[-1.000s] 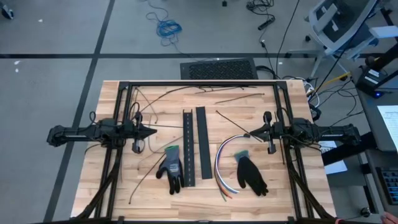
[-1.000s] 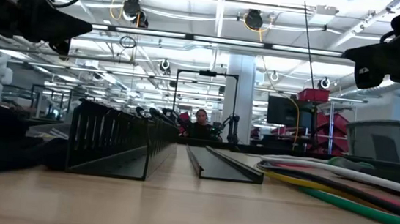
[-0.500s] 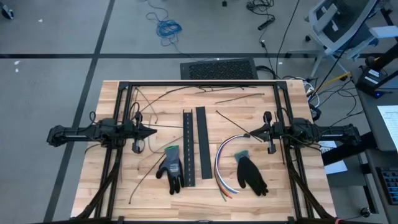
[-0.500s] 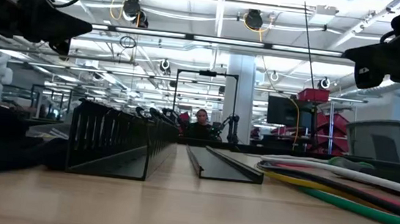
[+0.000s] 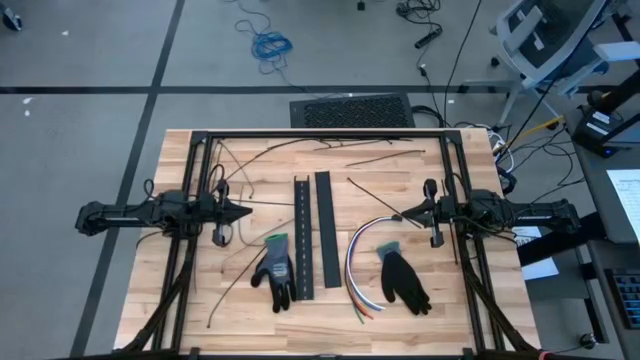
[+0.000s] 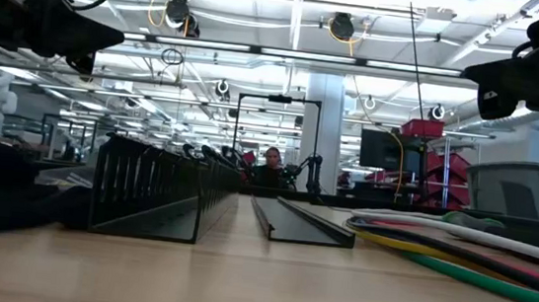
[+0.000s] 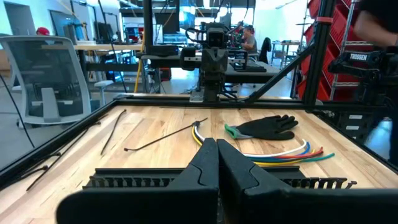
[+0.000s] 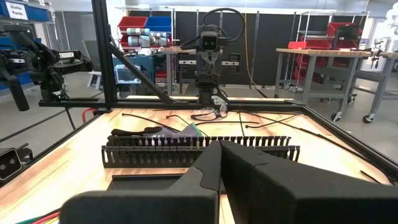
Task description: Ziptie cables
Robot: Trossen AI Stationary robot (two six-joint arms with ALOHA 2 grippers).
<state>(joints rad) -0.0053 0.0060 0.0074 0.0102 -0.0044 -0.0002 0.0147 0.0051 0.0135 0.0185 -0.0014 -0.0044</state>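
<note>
Clock face laid on the high view, centre of the wooden surface as hub, 6 o'clock the near edge.

Nearest, about 5 o'clock: the cables, a loose curved bundle of thin white, grey, orange, blue and green wires, free ends fanned toward the near edge, far end arcing toward the right arm. A dark work glove lies just beside them on the outer side; cannot tell if it touches.

At 8 o'clock: second glove, against the black slotted strip; its flat cover strip lies parallel, close by.

At 9 o'clock: left claw, clenched on nothing, hovering above the wood. At 3 o'clock: right claw, likewise clenched and empty, tip well above the bundle's far end.

Toward 12 o'clock: thin black zip ties scattered, one reaching the bundle's far end.

Judgement on handling: wires look light, limp, smooth-jacketed. They will sag and splay if lifted from one end, and single strands may slip out. Best hold is probably mid-arc, where strands run tightest together, pinching across the whole bundle. Not fragile; firm squeeze acceptable. The fanned ends are a poor place to grasp.
</note>
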